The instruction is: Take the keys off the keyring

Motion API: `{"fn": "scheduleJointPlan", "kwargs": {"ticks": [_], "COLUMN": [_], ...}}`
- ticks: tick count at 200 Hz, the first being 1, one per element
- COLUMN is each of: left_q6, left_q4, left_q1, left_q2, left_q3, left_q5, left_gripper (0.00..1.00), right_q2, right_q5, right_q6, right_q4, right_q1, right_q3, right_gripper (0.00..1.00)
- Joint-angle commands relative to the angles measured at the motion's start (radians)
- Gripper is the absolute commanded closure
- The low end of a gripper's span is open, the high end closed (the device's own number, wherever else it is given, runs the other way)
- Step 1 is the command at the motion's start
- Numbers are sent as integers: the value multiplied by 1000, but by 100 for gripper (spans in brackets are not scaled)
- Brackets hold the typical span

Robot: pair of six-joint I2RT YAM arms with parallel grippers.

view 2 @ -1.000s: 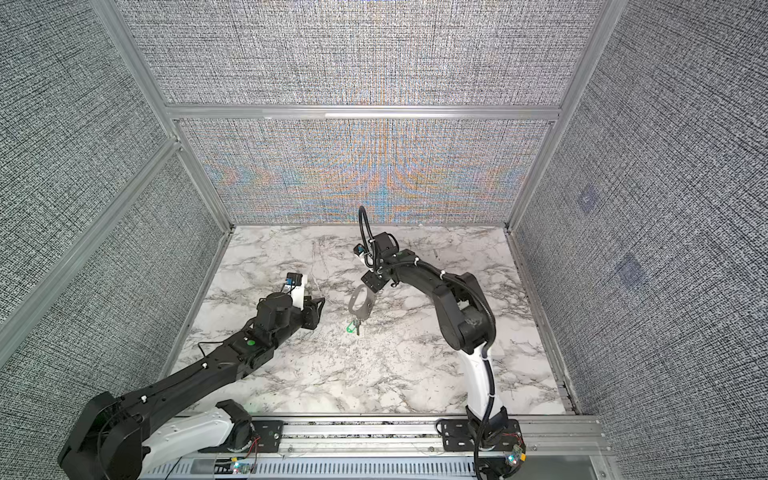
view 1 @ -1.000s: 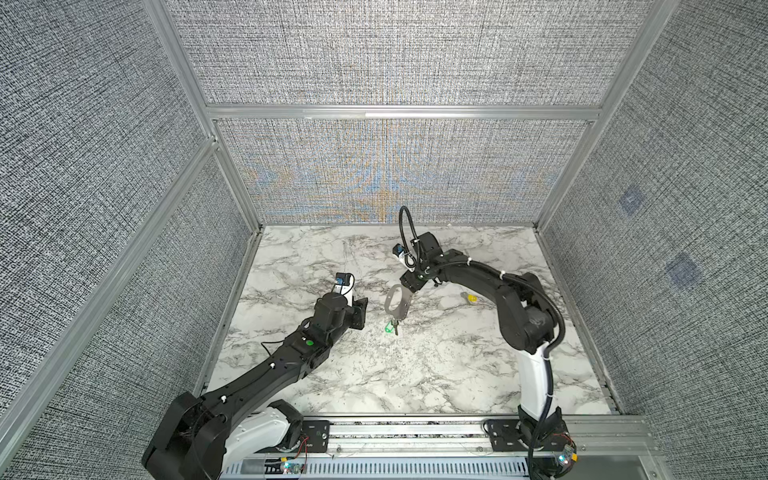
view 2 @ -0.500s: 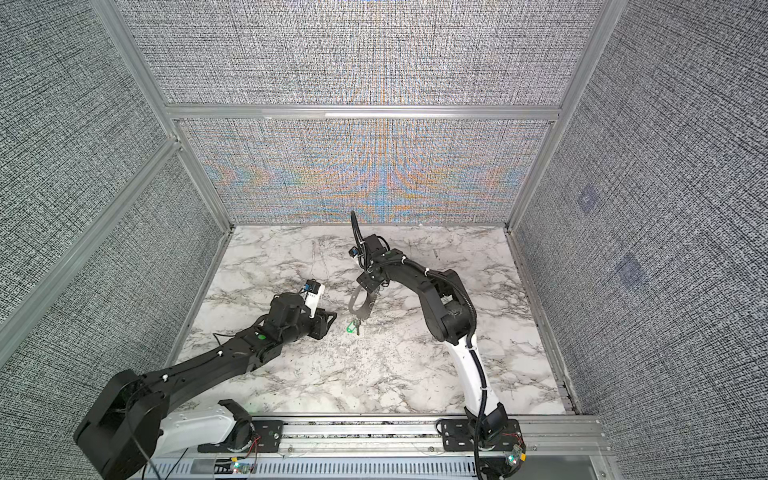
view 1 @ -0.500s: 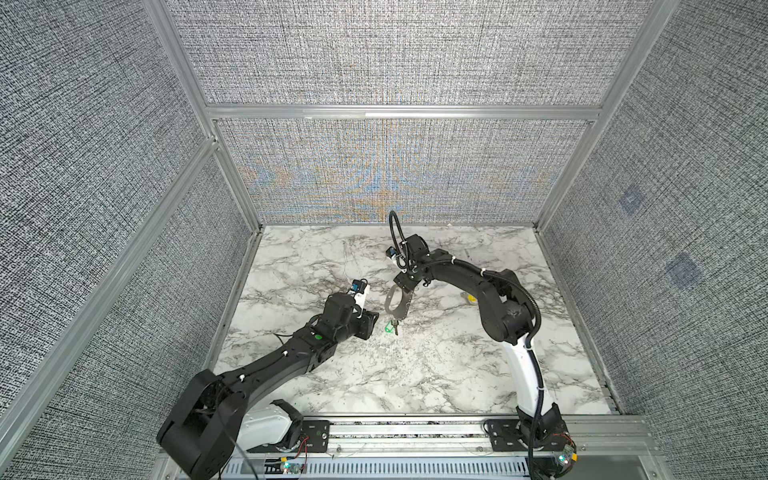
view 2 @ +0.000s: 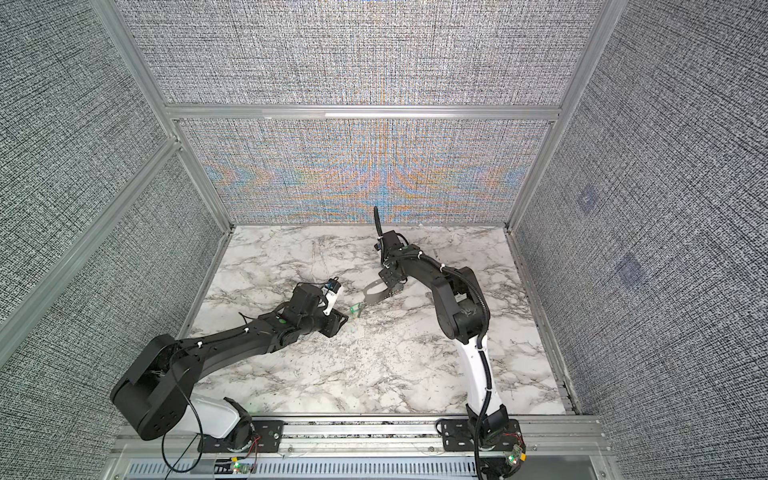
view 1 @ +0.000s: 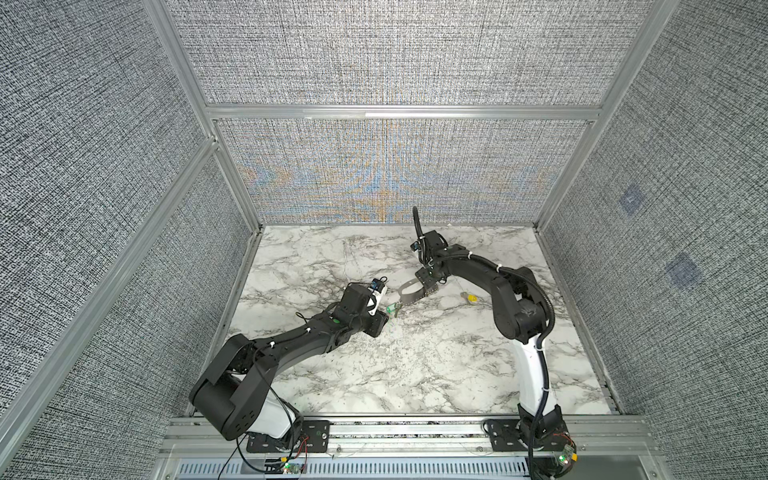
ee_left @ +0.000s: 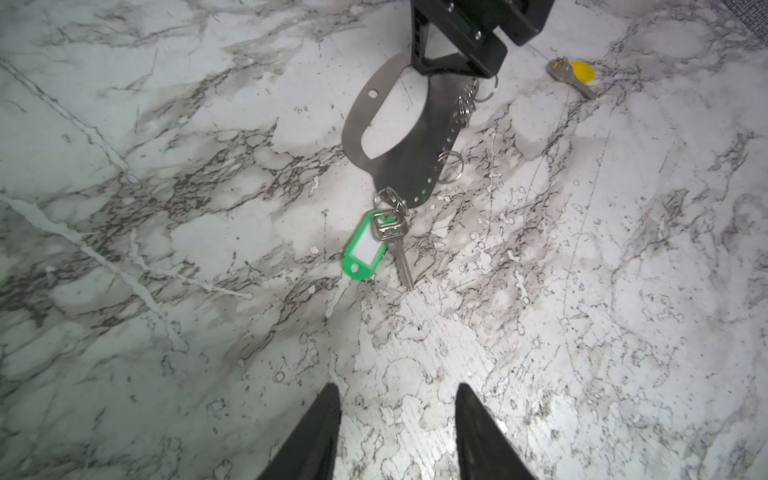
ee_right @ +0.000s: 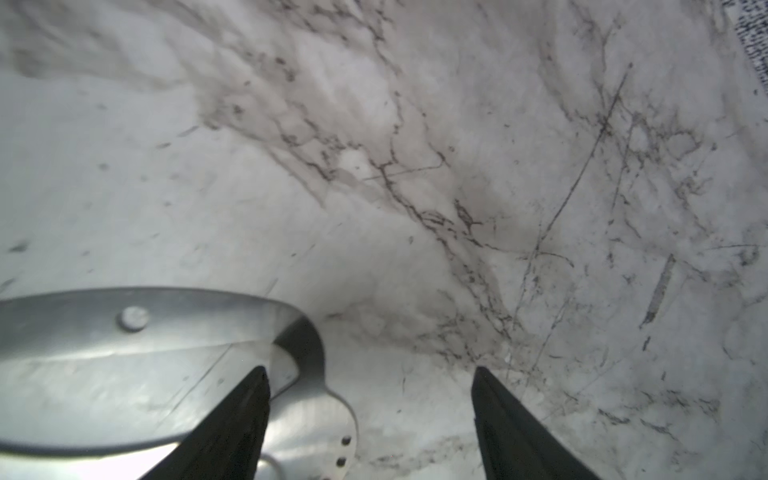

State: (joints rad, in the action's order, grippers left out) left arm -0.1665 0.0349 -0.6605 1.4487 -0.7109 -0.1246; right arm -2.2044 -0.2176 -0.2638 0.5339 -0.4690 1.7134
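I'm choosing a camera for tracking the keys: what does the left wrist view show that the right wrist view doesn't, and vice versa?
Only left wrist: the silver key with green plastic tag, ringed to the tip of the flat silver metal keyring; the silver key with yellow tag, loose on the white marble table; the open left gripper. Only right wrist: the open gap of the right gripper, one finger overlapping the keyring. Both: the keyring and the table.

The keyring [ee_right: 187, 328] is blurred and cut off in the right wrist view; the right gripper [ee_left: 455, 62] hides its end in the left wrist view.
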Motion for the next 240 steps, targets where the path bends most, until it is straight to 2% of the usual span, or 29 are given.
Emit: {"fn": "scheduleJointPlan", "kwargs": {"ticks": [1,21,30,50,70,96,140,216,240], "left_q6": [-45,-74,-75,-99,-138,-147,-108,-104,-110], "left_q4": [-36,-50,-43,-17,29,118,156,142,137], "left_q1": [1,2,4,11,25,32,35,35,35], "left_q2": [-25,-51,-64,-98,-141,-199,-201,-185,-186], "left_q3": [-20,-24,-22,-15,10,67,84,84,92], "left_q5": [84,143,149,166,188,223,227,210,203], "left_gripper": [52,53,53,54,54,55,55,55,55], "right_q2": [70,124,140,169,180,165,147,86,68], "right_q5": [58,152,204,312,306,241,236,228,224], "right_q6": [-68,-92,-70,-12,67,221,331,384,380], "right_q4": [-31,15,54,105,107,84,40,54,63], "right_q1": [1,0,-7,-48,-112,-149,-177,-216,-218], "right_q3": [-22,-8,6,-10,-44,-61,-88,-67,-59], "right_gripper": [24,33,41,52,59,67,70,70,73]}}
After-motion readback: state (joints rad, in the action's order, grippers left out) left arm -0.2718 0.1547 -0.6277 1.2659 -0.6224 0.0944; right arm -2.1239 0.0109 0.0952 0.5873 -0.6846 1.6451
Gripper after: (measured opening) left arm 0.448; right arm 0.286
